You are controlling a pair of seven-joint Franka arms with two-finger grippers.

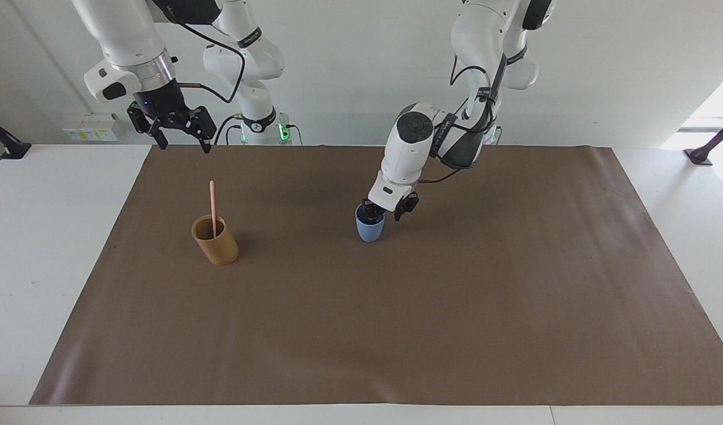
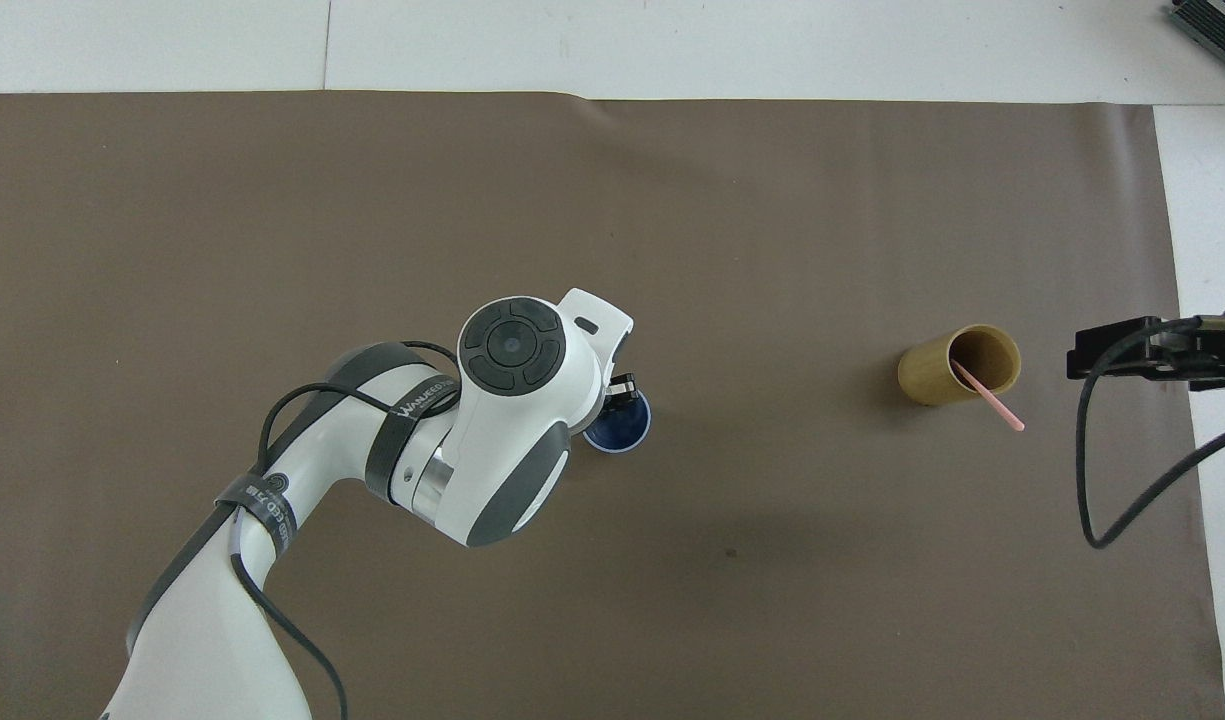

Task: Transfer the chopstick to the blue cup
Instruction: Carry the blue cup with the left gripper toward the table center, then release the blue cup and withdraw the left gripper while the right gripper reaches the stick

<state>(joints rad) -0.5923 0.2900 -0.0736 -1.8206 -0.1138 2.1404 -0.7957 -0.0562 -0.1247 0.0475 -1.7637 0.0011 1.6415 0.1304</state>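
A brown mat covers most of the white table, leaving bare white margins at both ends and along the edge farthest from the robots. A tan cylindrical cup stands upright on the mat toward the right arm's end. A white socket strip sits against the wall by that end.

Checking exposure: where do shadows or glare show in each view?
Facing view: bright window glare at the left arm's end, and soft shadows on the brown paper mat beside the light-blue tapered cup. Overhead view: a faint shadow beside the tan-brown cylindrical cup.
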